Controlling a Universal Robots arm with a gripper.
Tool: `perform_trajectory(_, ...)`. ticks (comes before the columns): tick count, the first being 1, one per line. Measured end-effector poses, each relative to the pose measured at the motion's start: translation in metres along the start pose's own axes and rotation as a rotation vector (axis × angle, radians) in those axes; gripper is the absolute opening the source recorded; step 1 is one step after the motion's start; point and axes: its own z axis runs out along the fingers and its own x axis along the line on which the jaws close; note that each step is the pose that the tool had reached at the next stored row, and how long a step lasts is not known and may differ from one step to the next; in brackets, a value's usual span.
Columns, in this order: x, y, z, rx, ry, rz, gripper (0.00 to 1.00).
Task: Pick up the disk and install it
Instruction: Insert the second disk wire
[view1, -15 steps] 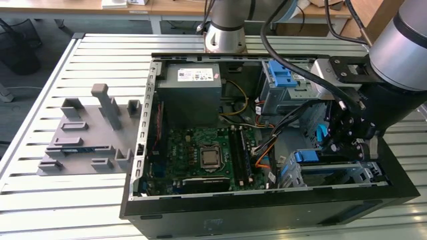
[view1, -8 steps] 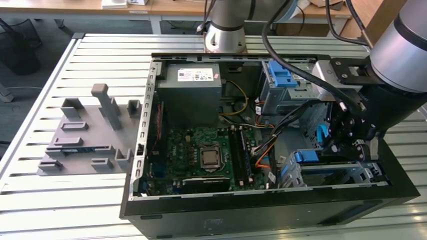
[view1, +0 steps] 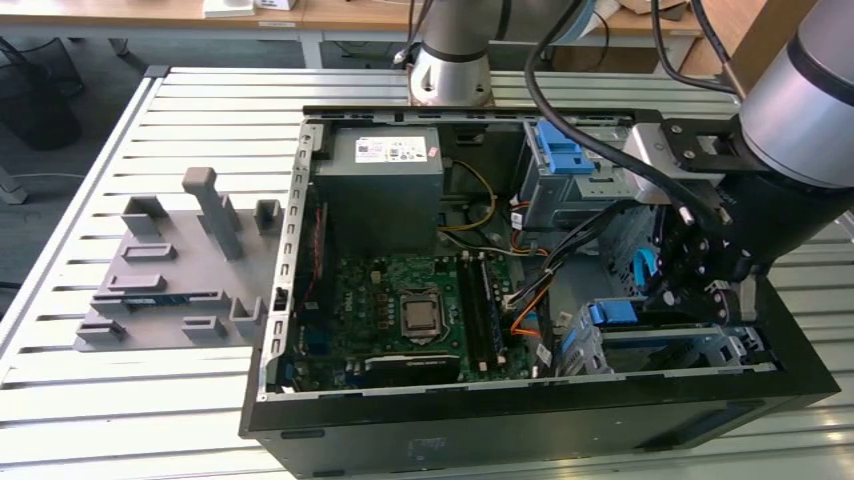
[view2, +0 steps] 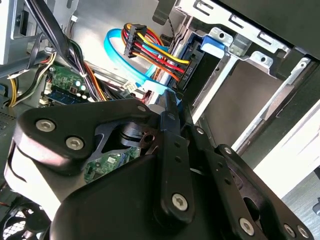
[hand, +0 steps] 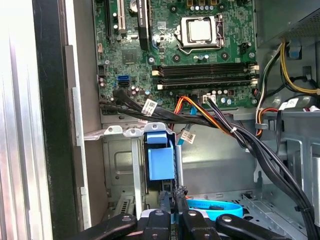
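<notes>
The disk (view1: 617, 312) stands on edge in the metal drive cage (view1: 694, 350) at the near right corner of the open computer case. Its blue plastic frame end (hand: 161, 161) faces out of the slot. In the second wrist view the disk (view2: 200, 67) is a dark slab with a blue tab, set between the cage rails. My gripper (view1: 663, 303) reaches down into the case right beside that blue end. Its black fingers (hand: 166, 200) are drawn close together, and the gripper (hand: 173, 190) has its tips closed on the blue frame. Part of the frame is between the fingers.
A light blue flat cable (view2: 117, 47) and a bundle of coloured power wires (view2: 160, 55) loop right by the gripper (view2: 169, 100). The motherboard (view1: 414, 310), grey power supply (view1: 378, 165) and a blue latch piece (view1: 558, 150) sit in the case. A grey fixture plate (view1: 174, 270) lies at the exterior view's left.
</notes>
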Motion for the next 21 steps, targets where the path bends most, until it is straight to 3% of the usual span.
perform_trajectory(10, 0.0, -0.0002, 0.001, -0.0005, -0.001, 0.001, 0.16)
perform_trajectory(21, -0.0002, -0.0009, 0.0002, -0.0117, 0.0005, 0.013, 0.16)
